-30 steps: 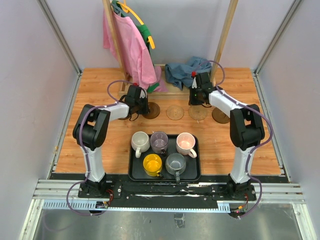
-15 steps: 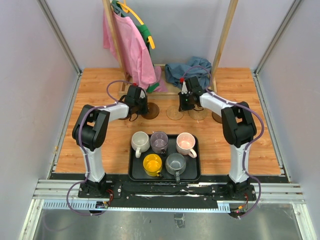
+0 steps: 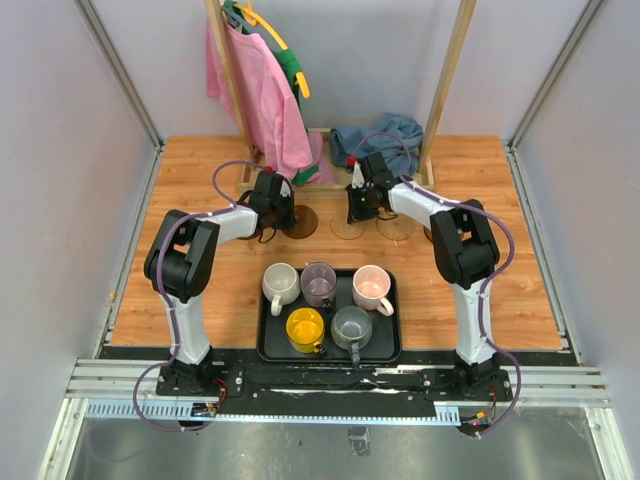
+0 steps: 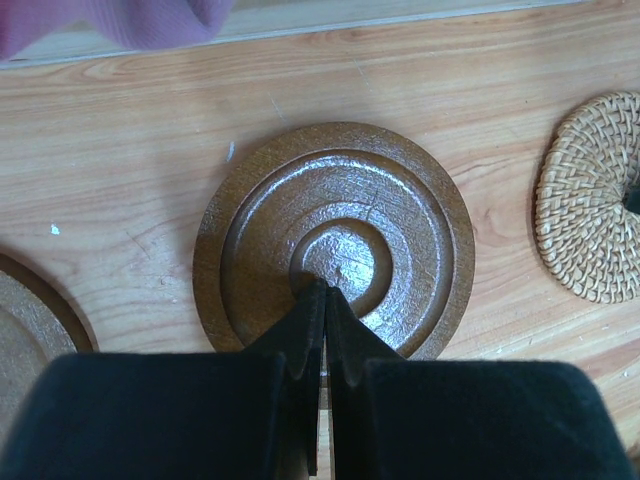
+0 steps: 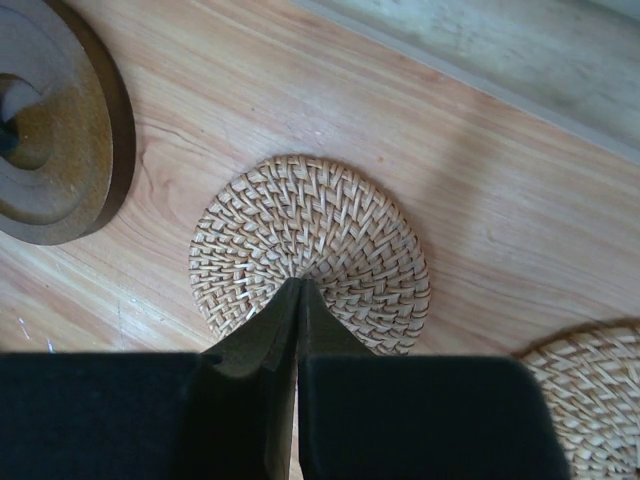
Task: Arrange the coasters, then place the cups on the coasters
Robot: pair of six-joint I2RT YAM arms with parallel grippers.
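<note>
My left gripper [image 4: 325, 290] is shut, its tips resting on the centre of a dark brown ringed coaster [image 4: 335, 235]. My right gripper [image 5: 300, 285] is also shut, tips on the middle of a woven tan coaster [image 5: 310, 240]. In the top view these two coasters [image 3: 306, 222] [image 3: 345, 230] lie side by side at the back, with a second tan coaster [image 3: 397, 228] to their right. A further brown coaster [image 4: 25, 320] shows at the left wrist view's edge. The cream [image 3: 280, 283], purple [image 3: 318, 283], pink [image 3: 371, 287], yellow [image 3: 305, 327] and grey [image 3: 351, 325] cups stand on the black tray [image 3: 390, 345].
A pink garment [image 3: 258, 90] hangs from a wooden rack [image 3: 450, 70] behind the coasters. A blue cloth [image 3: 385, 135] lies bunched at the rack's foot. Grey walls close in both sides of the wooden table [image 3: 180, 260].
My right gripper has swung left from the right-hand tan coaster to the left-hand one. The coasters, the cups and the left arm have stayed put.
</note>
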